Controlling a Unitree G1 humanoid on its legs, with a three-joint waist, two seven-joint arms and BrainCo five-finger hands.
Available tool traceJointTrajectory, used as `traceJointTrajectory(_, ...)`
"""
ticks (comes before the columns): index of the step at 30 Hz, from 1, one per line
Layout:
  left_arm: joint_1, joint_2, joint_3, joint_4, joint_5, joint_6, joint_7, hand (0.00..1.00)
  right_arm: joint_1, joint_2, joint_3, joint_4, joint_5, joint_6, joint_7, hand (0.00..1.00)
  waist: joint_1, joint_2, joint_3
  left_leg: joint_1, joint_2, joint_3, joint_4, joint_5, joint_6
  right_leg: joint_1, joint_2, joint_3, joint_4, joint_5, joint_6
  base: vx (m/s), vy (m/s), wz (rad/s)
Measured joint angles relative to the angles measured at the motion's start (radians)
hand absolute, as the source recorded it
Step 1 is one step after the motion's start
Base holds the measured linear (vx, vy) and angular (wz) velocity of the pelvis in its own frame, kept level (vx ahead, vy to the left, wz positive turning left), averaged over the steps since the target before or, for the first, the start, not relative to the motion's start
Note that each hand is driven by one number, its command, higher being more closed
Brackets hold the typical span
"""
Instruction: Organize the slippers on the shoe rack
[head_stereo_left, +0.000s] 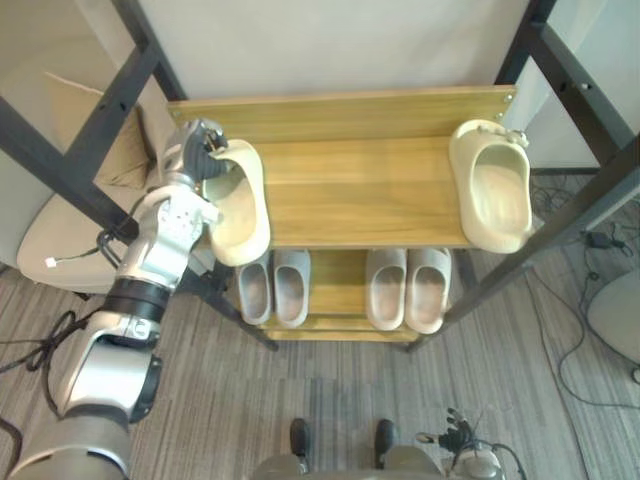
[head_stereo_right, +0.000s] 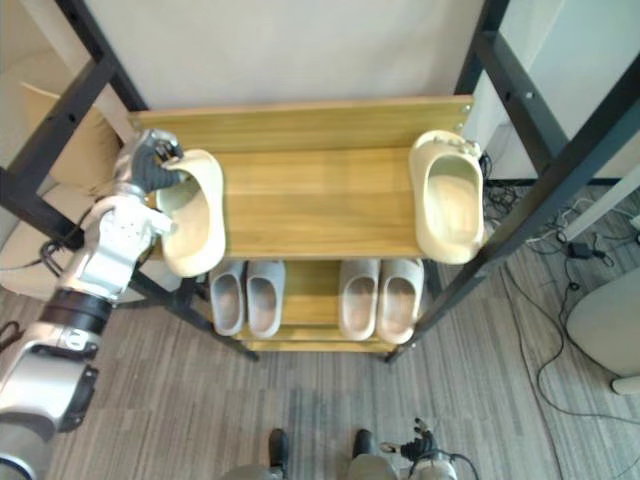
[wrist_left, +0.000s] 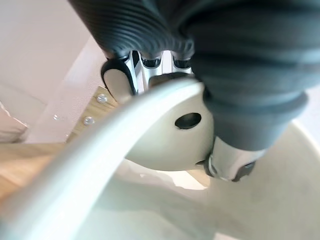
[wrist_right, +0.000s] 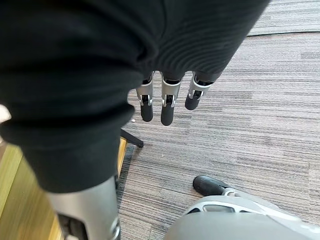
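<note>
While the right hand (wrist_right: 168, 102) is hung low over the carpet (wrist_right: 260, 100) with fingers straight and apart, two grey pairs (head_stereo_left: 272, 288) are seen in order on the lower shelf (head_stereo_left: 338, 290). On the top shelf (head_stereo_left: 360, 190), the left slipper (head_stereo_left: 240, 205) is clamped at its far rim by the left hand (head_stereo_left: 195, 150). It is best slid toward the right slipper (head_stereo_left: 497, 190), well apart at the other end, and set parallel beside it.

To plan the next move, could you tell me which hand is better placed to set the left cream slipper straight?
Left: the left hand grips that slipper at its rim; the right hand hangs low over the carpet.
</note>
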Motion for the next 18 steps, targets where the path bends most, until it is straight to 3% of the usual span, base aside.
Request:
traceJointTrajectory(11, -0.077, -0.072, -0.094, 0.0, -0.038, -0.018, 0.015, 1.0, -0.02, 0.0, 0.007, -0.001, 0.0, 0.0, -0.012, 0.0, -0.023, 0.002, 0.001, -0.001, -0.003, 0.038, 0.0, 0.0, 0.001, -0.006, -0.001, 0.033, -0.029, 0.025, 0.002, 0.0, 0.012, -0.1)
traceJointTrajectory(18, -0.173, -0.113, -0.129, 0.0, -0.036, -0.024, 0.018, 1.0, -0.024, 0.0, 0.005, -0.035, 0.001, 0.0, -0.019, 0.0, -0.048, 0.014, 0.008, -0.037, 0.001, 0.111, 0.0, 0.0, 0.001, -0.084, 0.005, 0.119, -0.029, 0.053, 0.004, -0.01, 0.01, -0.33)
